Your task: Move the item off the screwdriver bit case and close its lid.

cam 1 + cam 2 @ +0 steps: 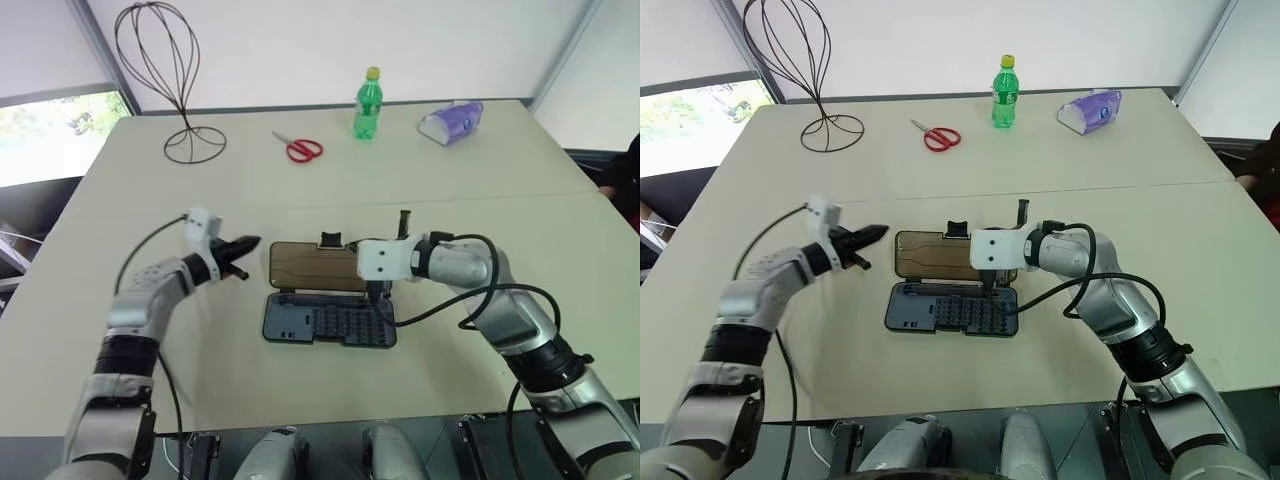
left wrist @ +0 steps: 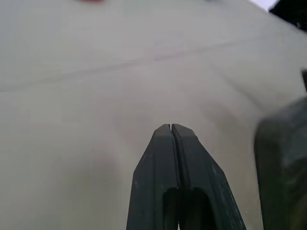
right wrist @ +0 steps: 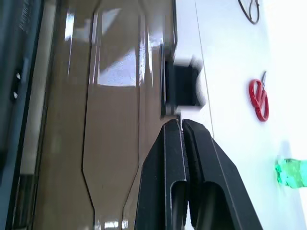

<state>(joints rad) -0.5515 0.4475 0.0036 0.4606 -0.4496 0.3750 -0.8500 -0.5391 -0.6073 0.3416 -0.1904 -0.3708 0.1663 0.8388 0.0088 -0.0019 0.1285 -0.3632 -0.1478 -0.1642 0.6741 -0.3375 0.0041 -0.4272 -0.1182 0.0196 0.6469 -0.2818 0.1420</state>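
The screwdriver bit case point(image 1: 330, 322) lies open at the table's front middle, its dark tray of bits toward me. Its clear brownish lid point(image 1: 312, 265) lies flat behind the tray, with a black latch point(image 1: 330, 240) on the far edge. Nothing rests on the lid that I can make out. My right gripper point(image 1: 372, 288) hangs under its white wrist block over the case's right end. In the right wrist view its fingers point(image 3: 168, 143) are shut and empty, just short of the latch point(image 3: 182, 91). My left gripper point(image 1: 243, 247) hovers left of the lid, shut and empty point(image 2: 171, 127).
A wire stand point(image 1: 165, 80) stands at the back left. Red scissors point(image 1: 303, 149), a green bottle point(image 1: 367, 103) and a purple-and-white object point(image 1: 452, 122) lie along the far side. A seam crosses the table behind the case.
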